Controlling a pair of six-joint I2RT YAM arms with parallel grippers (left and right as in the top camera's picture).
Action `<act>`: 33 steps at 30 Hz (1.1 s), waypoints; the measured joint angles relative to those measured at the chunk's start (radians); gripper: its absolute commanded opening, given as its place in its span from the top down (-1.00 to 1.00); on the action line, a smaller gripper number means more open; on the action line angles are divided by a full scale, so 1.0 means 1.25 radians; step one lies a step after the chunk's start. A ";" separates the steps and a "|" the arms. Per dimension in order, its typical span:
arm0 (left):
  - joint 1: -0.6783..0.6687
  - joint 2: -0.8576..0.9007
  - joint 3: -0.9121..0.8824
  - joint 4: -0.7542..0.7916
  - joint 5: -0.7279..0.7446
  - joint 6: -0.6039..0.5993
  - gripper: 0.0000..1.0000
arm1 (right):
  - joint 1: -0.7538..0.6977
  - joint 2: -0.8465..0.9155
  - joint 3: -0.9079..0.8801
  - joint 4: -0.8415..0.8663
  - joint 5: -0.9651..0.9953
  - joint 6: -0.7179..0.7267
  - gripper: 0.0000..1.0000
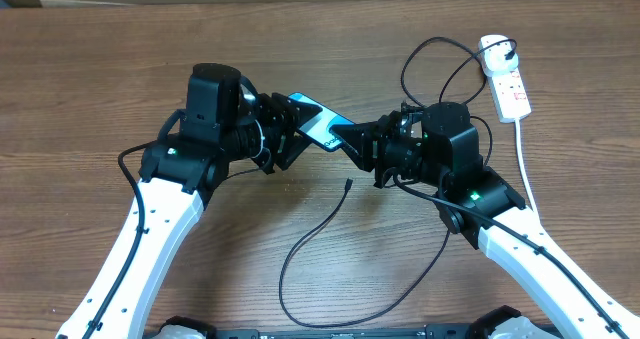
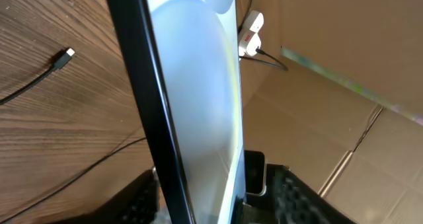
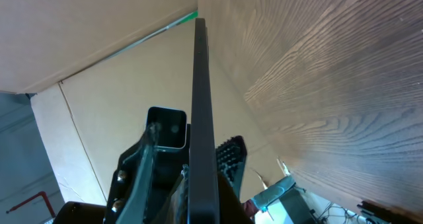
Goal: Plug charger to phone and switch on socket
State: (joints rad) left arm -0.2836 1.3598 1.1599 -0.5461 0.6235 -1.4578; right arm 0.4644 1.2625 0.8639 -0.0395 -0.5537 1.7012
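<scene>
My right hand (image 1: 350,139) is clamped tight on the phone (image 1: 322,122). In the right wrist view the phone (image 3: 201,105) shows edge-on as a thin black strip, running up between my fingers (image 3: 228,159), which press it from both sides. My left hand (image 1: 295,129) meets the same phone from the other end, so the phone sits between my two hands over the middle of the table (image 1: 120,69). Its light-blue screen shows in the gap between them. In the left wrist view the phone (image 2: 198,98) fills the middle of the picture, black edge toward the table and pale screen facing the other way. My left fingers (image 2: 291,194) stand on either side of it. I cannot tell whether they press on the phone or only bracket it. The charger (image 1: 315,229) lies loose on the table in front of my hands, and its small connector tip (image 1: 347,184) is just below the phone and not touching it. From there the thin black cable loops toward me, then runs past my right arm to the socket (image 1: 510,84). The socket lies at the far right of the table, with the charger's black plug seated at its far end.
</scene>
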 measured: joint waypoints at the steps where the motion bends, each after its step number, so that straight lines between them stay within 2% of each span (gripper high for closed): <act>1: 0.002 0.000 0.000 0.000 0.000 0.000 0.07 | 0.000 0.000 0.000 0.000 0.000 0.000 0.93; 11: 0.009 0.000 0.000 0.001 -0.003 -0.002 0.09 | 0.000 0.000 0.000 0.015 -0.013 0.007 0.93; 17: 0.009 0.000 0.000 0.001 -0.005 -0.002 0.18 | 0.000 0.000 0.000 0.025 -0.029 0.021 0.93; 23: 0.009 0.000 0.000 0.001 -0.012 -0.002 0.14 | 0.000 0.000 0.000 0.025 -0.040 0.022 0.93; 29: 0.009 0.000 0.000 0.001 -0.012 -0.003 0.25 | 0.000 0.000 0.000 0.016 -0.041 0.024 0.93; 33: 0.009 0.000 0.000 0.001 -0.012 -0.003 0.22 | 0.000 0.000 0.000 0.016 -0.042 0.024 0.92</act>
State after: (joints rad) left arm -0.2729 1.3598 1.1599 -0.5453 0.6086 -1.4612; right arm 0.4644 1.2625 0.8639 -0.0196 -0.6060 1.7317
